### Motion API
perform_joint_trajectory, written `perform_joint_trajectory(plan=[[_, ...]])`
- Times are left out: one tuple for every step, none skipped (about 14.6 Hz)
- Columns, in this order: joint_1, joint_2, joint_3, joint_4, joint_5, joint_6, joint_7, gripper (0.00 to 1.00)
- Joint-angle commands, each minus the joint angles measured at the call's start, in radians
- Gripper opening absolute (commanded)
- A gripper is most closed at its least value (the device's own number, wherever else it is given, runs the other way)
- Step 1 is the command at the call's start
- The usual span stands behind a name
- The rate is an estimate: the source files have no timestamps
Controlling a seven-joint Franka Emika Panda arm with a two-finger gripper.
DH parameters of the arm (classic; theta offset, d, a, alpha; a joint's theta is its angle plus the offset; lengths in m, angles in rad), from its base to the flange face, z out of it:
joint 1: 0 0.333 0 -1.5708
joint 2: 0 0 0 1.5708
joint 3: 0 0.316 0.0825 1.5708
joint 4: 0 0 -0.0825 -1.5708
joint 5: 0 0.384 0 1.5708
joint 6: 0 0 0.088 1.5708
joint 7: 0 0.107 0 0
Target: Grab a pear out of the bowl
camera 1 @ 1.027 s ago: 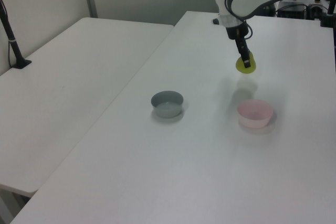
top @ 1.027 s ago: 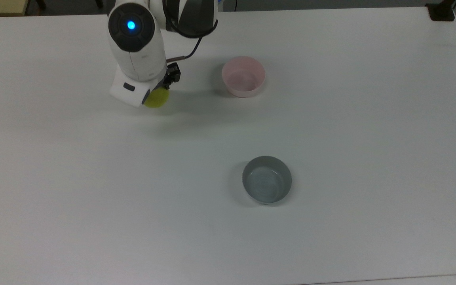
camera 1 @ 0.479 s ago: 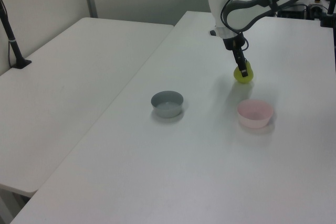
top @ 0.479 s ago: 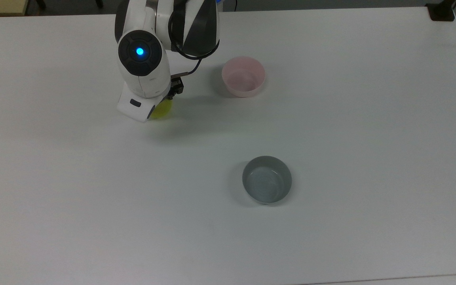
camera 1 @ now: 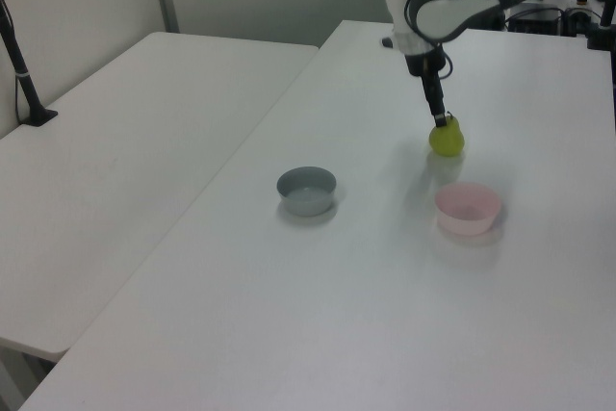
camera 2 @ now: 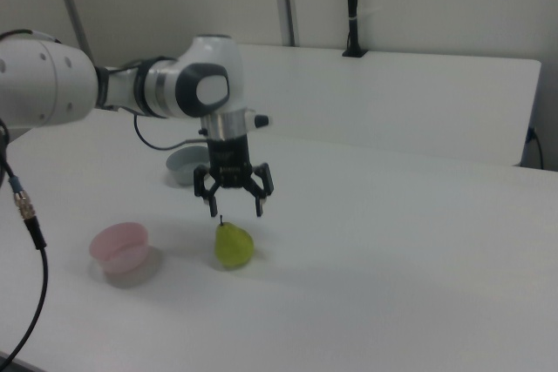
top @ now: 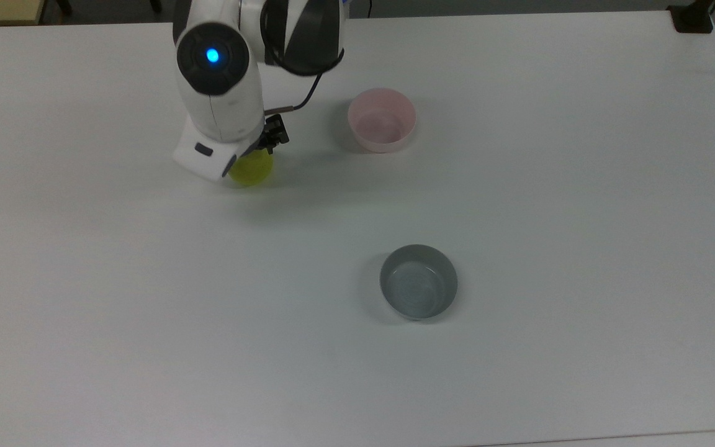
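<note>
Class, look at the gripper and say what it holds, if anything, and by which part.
Nothing is held. The gripper hangs open just above the pear, which stands upright on the table, its stem below the spread fingers, beside the empty pink bowl.

Even, diffuse overhead light, moderately bright, no hard glare. White surface [top: 519, 186] reads slightly grey-blue in the top view, mild falloff toward its corners. Shadows soft: faint smudge under the arm [top: 218, 93] and beside the pear [top: 252, 169], thin dark rim beside the grey bowl [top: 418, 281] and the pink bowl [top: 382, 119]. Arm slightly motion-blurred in the top view. Left and right views soft, low contrast; the pear [camera 2: 234, 245] casts a weak contact shadow.
</note>
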Motion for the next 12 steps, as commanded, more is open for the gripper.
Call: perform_joint_trajectory(plan=[[-0.009, -0.171, 0.006, -0.03, 0.001, -0.006, 0.171, 1.0], [-0.015, -0.2, 0.006, -0.031, 0.001, -0.006, 0.224, 1.0], [-0.027, -0.229, 0.006, -0.039, 0.004, -0.008, 0.234, 1.0], [-0.036, -0.26, 0.006, -0.045, 0.015, -0.023, 0.244, 1.0], [-0.05, -0.284, 0.006, -0.042, 0.024, -0.053, 0.278, 1.0], [-0.053, -0.303, 0.006, -0.042, 0.026, -0.069, 0.324, 1.0], [-0.053, -0.308, 0.006, -0.043, 0.026, -0.074, 0.37, 1.0], [-0.053, -0.309, 0.006, -0.043, 0.026, -0.074, 0.384, 1.0], [-0.053, -0.309, 0.006, -0.043, 0.026, -0.075, 0.386, 1.0], [-0.053, -0.309, 0.006, -0.042, 0.024, -0.074, 0.386, 1.0], [-0.055, -0.309, 0.004, -0.042, 0.026, -0.074, 0.384, 1.0], [-0.055, -0.311, 0.004, -0.042, 0.026, -0.074, 0.386, 1.0]])
